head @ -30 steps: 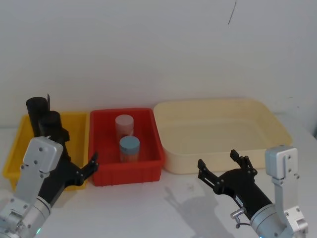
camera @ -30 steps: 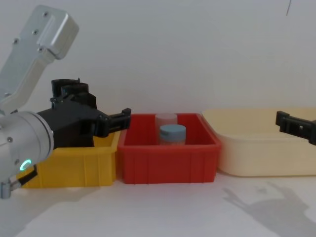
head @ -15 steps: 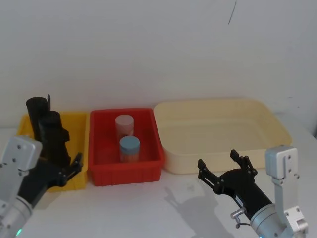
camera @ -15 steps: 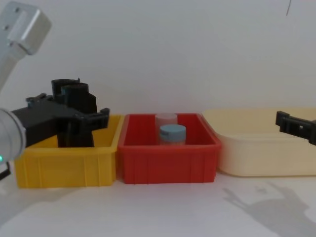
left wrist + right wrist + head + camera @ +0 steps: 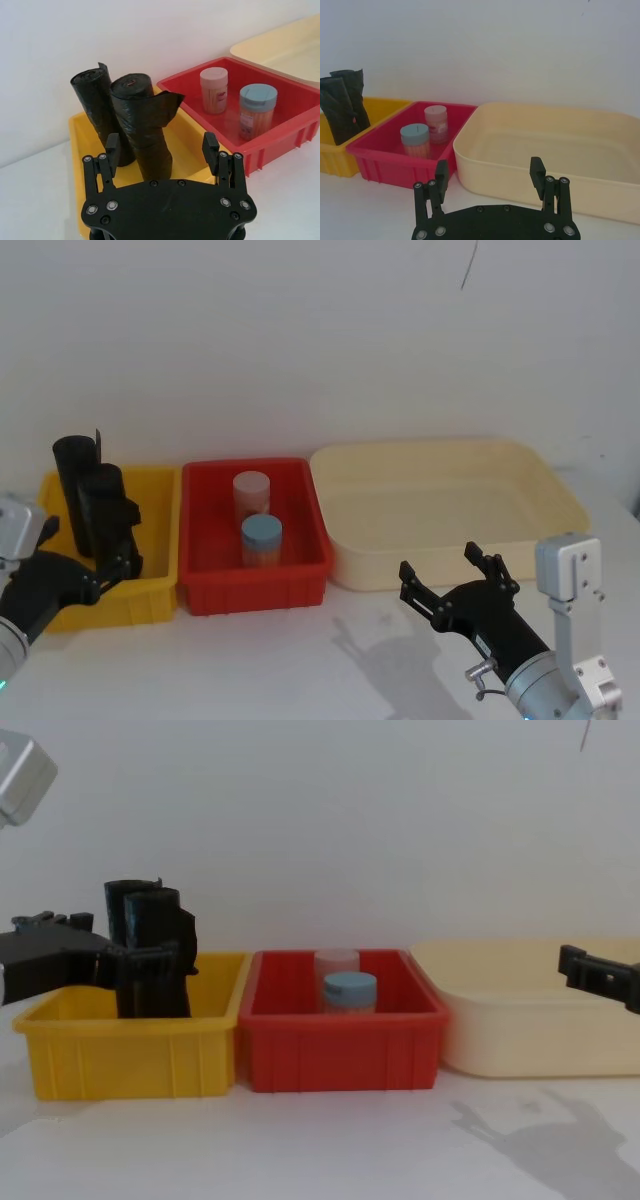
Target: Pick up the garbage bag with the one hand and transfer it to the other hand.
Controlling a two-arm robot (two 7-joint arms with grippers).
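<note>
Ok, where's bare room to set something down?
Free: inside the cream tub, and the table before the red bin, between left pincer and right pincer. Crowded: the yellow bin, holding the garbage bag, a slimmer roll, left pincer near them; red bin holds pink-lidded jar and blue-lidded jar.

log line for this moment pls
phase: pre-grasp | left gripper: open, facing garbage bag | garbage bag: upright in yellow bin, not gripped | right gripper: open, by cream tub
</note>
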